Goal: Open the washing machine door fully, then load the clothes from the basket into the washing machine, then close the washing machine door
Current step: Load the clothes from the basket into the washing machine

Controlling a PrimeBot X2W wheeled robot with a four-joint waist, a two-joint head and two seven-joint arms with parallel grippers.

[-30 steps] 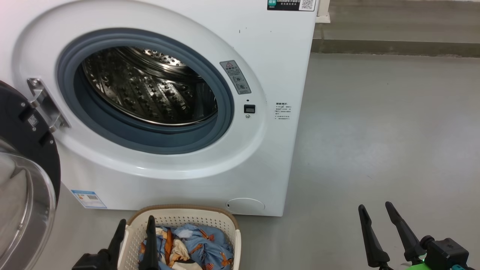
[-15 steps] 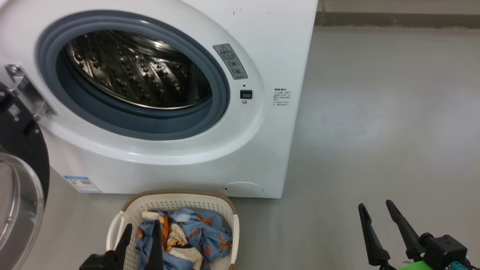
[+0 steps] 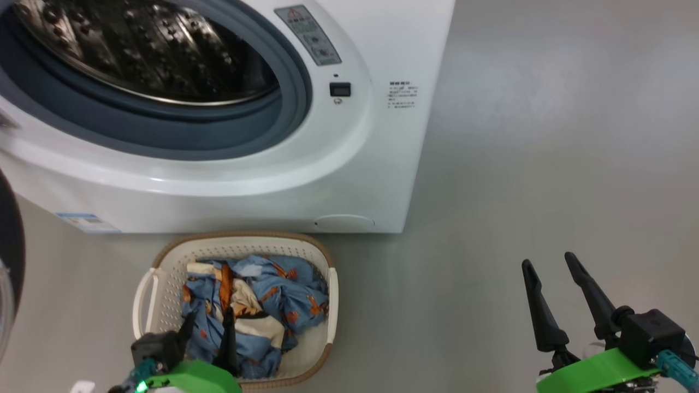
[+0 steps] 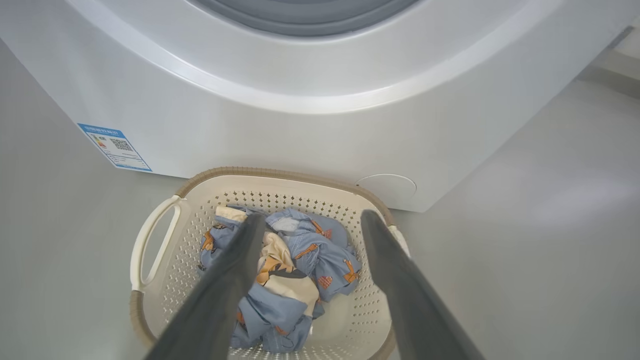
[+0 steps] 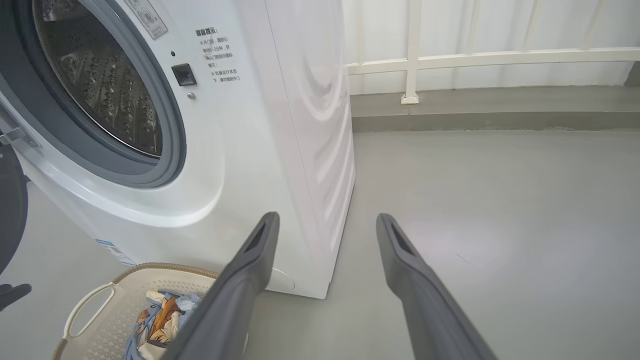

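Left gripper spread, over the clothes in the basket. Just beyond it stands the washer, its door open to the left. The front bears a blue QR label, a warning-triangle sticker and small Chinese print. Right gripper spread over grey floor; white railing beyond.

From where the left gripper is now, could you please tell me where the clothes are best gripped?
Probably the raised cream-and-blue fold mid-heap, from above: the clothes lie bunched inside the basket, whose walls block any sideways approach. The open left gripper points at them.
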